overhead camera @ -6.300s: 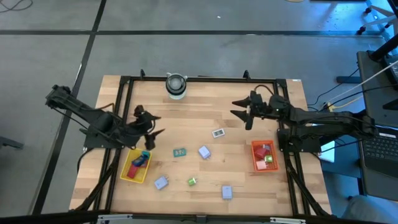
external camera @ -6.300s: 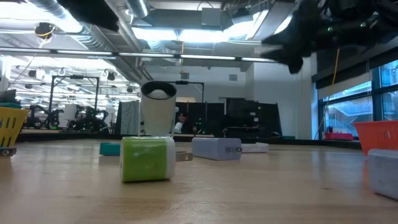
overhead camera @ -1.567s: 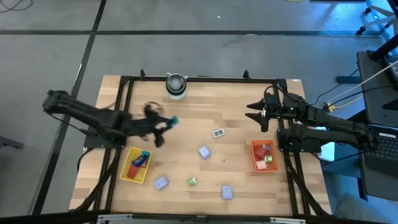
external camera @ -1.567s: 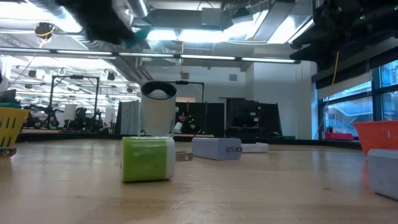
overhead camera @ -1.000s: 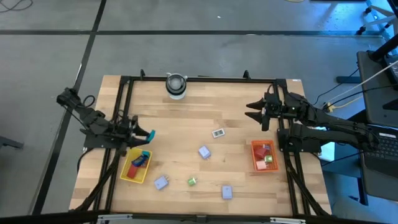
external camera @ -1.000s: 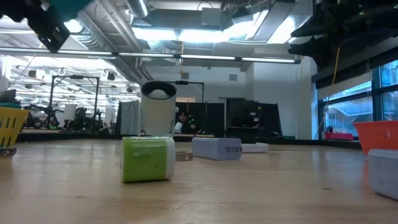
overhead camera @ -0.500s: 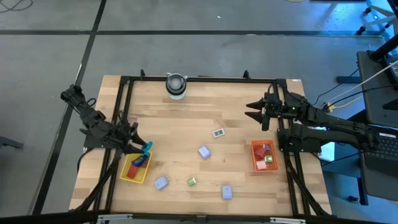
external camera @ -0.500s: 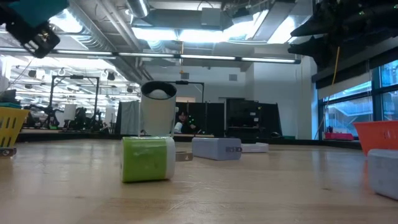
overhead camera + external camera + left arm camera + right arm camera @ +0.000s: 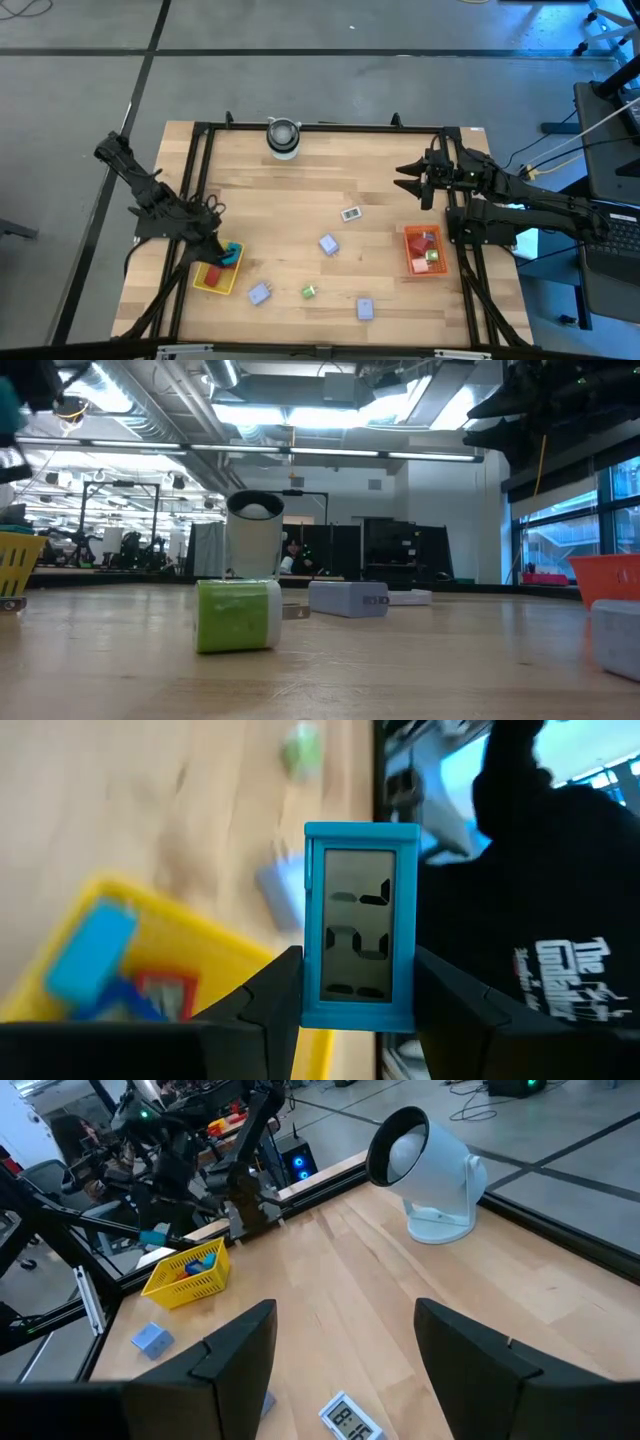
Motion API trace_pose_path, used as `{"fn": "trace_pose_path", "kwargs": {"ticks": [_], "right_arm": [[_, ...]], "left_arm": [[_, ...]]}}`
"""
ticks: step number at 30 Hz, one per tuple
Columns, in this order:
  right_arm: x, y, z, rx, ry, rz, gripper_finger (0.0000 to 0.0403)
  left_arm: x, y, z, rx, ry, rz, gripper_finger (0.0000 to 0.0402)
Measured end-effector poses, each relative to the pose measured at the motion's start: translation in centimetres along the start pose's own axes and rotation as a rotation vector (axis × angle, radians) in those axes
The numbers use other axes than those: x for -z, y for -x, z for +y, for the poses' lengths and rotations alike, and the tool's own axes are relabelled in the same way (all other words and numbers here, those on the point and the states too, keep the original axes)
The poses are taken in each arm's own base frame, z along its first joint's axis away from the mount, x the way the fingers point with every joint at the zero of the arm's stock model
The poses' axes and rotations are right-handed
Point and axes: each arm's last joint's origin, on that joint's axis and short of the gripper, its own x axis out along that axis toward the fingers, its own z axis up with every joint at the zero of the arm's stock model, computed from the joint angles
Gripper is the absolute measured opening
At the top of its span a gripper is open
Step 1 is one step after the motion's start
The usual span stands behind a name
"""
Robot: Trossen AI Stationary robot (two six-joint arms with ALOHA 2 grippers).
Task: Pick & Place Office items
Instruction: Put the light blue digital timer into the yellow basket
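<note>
My left gripper [image 9: 226, 253] hovers over the far end of the yellow tray [image 9: 212, 278] at the table's near left, shut on a teal office item with a grey number display [image 9: 360, 955]. Blue and red items [image 9: 95, 955] lie in that tray. Loose on the wood lie lavender blocks [image 9: 328, 244] [image 9: 259, 293] [image 9: 365, 309], a green block [image 9: 310, 291] and a small white display [image 9: 349, 213]. My right gripper [image 9: 408, 183] hangs open above the table's far right, holding nothing. My left gripper pinches the teal item by its two long side edges [image 9: 310, 995], low on its frame, between its two fingers [image 9: 268, 1000]. The fingers slant downward. The item stands up beyond them, its display toward the wrist camera, lifted clear above the yellow tray.
A red tray [image 9: 424, 250] holding red and green items sits at the right. A round grey-white cylinder [image 9: 283, 137] stands at the far edge. A black frame [image 9: 320, 126] borders the table. A person in a dark shirt [image 9: 560, 920] stands beyond the near edge.
My left gripper has carried the teal item toward the table's near edge and downward, from beside the tray's far end to over it. Its wrist has rolled and tipped down, turning the item about. The grip has closed on the item.
</note>
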Motion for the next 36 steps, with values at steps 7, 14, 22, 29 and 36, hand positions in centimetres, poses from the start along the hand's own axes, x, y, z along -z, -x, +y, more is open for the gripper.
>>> {"fn": "trace_pose_path", "kwargs": {"ticks": [7,14,22,29,36], "right_arm": [[0.0,0.0,0.0,0.0,0.0,0.0,0.024],[0.0,0.0,0.1,-0.022,0.016,0.008,0.024],[0.0,0.0,0.1,-0.024,0.047,0.009,0.024],[0.1,0.0,0.1,-0.023,0.068,0.013,0.024],[0.3,0.0,0.0,-0.015,0.064,0.037,0.024]], "left_arm": [[0.9,-0.6,0.9,-0.117,0.192,0.163,0.0151],[1.2,-1.5,1.5,-0.254,0.249,0.201,0.0151],[1.6,-2.7,2.6,-0.432,0.28,0.291,0.0151],[0.7,-2.9,2.2,-0.484,0.199,0.292,0.0151],[-0.4,-2.4,1.4,-0.529,0.166,0.278,0.0151]]}}
